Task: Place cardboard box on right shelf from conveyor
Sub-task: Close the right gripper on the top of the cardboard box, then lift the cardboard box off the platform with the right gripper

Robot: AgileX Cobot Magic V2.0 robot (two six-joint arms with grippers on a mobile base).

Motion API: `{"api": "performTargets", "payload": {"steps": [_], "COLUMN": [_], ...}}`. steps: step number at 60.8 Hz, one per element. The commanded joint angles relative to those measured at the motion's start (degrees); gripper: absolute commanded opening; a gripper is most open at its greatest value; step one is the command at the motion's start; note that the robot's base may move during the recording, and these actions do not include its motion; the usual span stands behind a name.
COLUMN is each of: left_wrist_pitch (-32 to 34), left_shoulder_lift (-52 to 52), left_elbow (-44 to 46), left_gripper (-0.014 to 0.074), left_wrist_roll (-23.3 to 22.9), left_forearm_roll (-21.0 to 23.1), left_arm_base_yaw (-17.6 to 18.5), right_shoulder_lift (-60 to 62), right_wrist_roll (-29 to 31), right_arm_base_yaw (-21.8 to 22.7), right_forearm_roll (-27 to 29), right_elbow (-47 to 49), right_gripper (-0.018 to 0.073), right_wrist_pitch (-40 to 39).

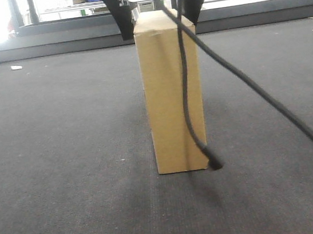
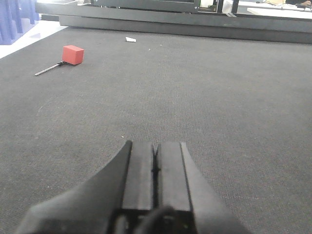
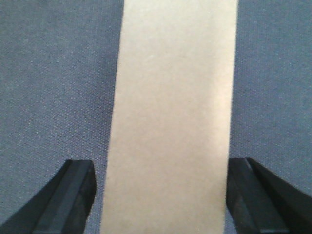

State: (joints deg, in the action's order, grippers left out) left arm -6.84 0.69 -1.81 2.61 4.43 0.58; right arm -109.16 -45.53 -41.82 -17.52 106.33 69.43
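Squarely between the spread right fingers [image 3: 73,195] stands the cardboard box [image 1: 162,93], upright on the conveyor [image 1: 64,163], its long axis running straight down from them. One finger flanks each side, not yet clamping. The left fingers [image 2: 139,175], pressed together, hover over bare belt, with no box in their view.

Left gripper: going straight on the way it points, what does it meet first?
The way looks free: the left gripper points along bare conveyor toward its far frame, likely the first contact, though depth is unclear. The red block sits off left.
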Motion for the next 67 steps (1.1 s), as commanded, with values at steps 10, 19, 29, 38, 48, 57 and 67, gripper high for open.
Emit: {"api": "performTargets", "payload": {"steps": [10, 19, 29, 38, 48, 57, 67], "left_wrist_pitch": [4.9, 4.9, 4.9, 4.9, 4.9, 4.9, 4.9], "left_shoulder_lift": [0.8, 0.8, 0.8, 0.8, 0.8, 0.8, 0.8], "left_elbow": [-0.5, -0.5, -0.5, -0.5, -0.5, -0.5, -0.5], "left_gripper": [-0.0116, -0.0116, -0.0116, -0.0116, -0.0116, -0.0116, -0.0116], "left_wrist_roll": [0.0, 0.0, 0.0, 0.0, 0.0, 0.0, 0.0], "left_forearm_roll": [0.3, 0.3, 0.3, 0.3, 0.3, 0.3, 0.3], "left_arm_base_yaw": [0.2, 0.2, 0.2, 0.2, 0.2, 0.2, 0.2], "right_shoulder_lift": [1.1, 0.7, 1.5, 4.3, 7.9, 12.9, 22.0], "right_wrist_roll": [0.2, 0.3, 3.0, 9.6, 17.9, 24.0, 26.5], "right_arm_base_yaw": [1.5, 1.7, 2.5, 3.7, 6.2, 9.5, 14.6], "right_forearm_roll": [0.7, 0.9, 1.4, 2.1, 2.5, 3.8, 6.5], "right_elbow": [1.8, 1.8, 1.8, 1.8, 1.6, -3.7, -16.6], "right_gripper": [0.0491, 0.0286, 0.0215, 0.0215, 0.0215, 0.0215, 0.0215], "right_wrist_pitch": [-1.7, -1.5, -2.3, -5.4, -5.7, -7.1, -14.1]}}
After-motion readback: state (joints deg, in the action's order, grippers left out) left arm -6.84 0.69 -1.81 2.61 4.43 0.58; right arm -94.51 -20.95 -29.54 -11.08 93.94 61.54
